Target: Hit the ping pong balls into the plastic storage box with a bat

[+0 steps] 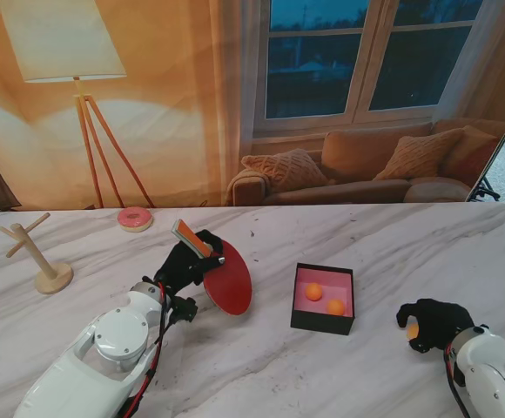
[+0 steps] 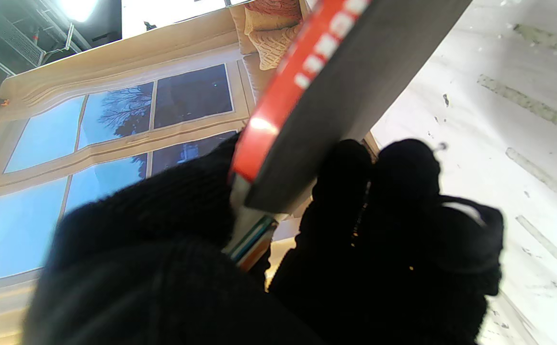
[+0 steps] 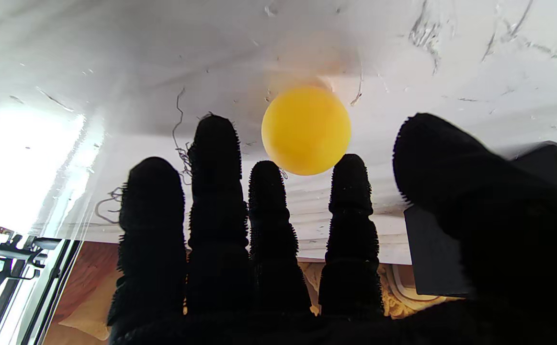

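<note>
Marble-patterned surface (image 1: 340,366) stretches before a printed living-room backdrop, and the black plastic storage box (image 1: 323,299) sits near its middle. Two orange ping pong balls (image 1: 313,292) already lie inside the box. A third ball (image 3: 306,130) rests at the tips of my right hand (image 1: 430,324), on the box's right and nearer to me — those fingers (image 3: 215,191) are part open and curved, gripping nothing. My left hand (image 1: 185,261) is clamped on the handle of the one red bat (image 1: 230,282), left of the box. Judging by this, the step is picking up the last ball; next my right hand must grasp it for the bat to drive in.
</note>
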`<state>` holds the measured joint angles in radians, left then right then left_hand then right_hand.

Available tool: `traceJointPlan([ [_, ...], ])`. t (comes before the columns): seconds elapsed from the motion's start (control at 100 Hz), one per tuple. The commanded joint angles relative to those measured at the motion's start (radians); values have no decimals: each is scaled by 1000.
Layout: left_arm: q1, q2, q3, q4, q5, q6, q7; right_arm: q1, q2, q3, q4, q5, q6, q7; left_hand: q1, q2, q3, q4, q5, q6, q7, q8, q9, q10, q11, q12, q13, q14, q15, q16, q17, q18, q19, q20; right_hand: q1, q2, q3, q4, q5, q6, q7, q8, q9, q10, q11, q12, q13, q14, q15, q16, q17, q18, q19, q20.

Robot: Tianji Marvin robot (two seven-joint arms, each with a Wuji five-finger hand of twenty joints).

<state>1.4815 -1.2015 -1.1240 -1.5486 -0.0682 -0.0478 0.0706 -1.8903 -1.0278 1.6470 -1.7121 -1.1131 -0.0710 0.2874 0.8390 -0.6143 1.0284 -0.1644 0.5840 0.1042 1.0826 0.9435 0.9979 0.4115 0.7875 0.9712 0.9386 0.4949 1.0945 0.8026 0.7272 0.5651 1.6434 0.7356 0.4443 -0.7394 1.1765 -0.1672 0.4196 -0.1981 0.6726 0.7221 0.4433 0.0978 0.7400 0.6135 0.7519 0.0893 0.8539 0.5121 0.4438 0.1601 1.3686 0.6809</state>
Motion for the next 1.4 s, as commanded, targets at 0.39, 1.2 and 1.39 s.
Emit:
traceJointPlan([
  [0.39, 2, -4, -1, -6, -3, 5, -12, 25, 2, -41, 25, 6, 41, 16, 11, -18, 74, -20, 29, 25, 49, 16, 17, -119, 13, 13, -12, 148, 32, 10, 10, -56, 32, 14, 67, -30, 89, 26, 47, 27, 46, -2, 75, 20, 58, 31, 116, -24, 136, 33, 93, -13, 113, 15],
  [1.2, -2, -2, 2, -8, 6, 7, -19, 4, 0, -28, 39, 28, 58, 10, 9, -19, 76, -21, 29, 24, 49, 17, 18, -119, 13, 13, -12, 149, 32, 10, 10, -56, 32, 14, 30, -51, 73, 16, 63, 34, 70, -2, 122, 20, 82, 53, 121, -6, 103, -6, 79, 13, 94, -33],
  [1.39, -6, -1, 5, -4, 5, 6, -24, -10, 1, -15, 33, 42, 44, 24, 9, -19, 76, -21, 29, 24, 49, 17, 17, -119, 12, 13, -12, 149, 31, 9, 10, -56, 32, 14, -33, -59, 34, 9, 43, 27, 43, -13, 100, 20, 61, 46, 89, 9, 85, -9, 42, 25, 82, -33],
])
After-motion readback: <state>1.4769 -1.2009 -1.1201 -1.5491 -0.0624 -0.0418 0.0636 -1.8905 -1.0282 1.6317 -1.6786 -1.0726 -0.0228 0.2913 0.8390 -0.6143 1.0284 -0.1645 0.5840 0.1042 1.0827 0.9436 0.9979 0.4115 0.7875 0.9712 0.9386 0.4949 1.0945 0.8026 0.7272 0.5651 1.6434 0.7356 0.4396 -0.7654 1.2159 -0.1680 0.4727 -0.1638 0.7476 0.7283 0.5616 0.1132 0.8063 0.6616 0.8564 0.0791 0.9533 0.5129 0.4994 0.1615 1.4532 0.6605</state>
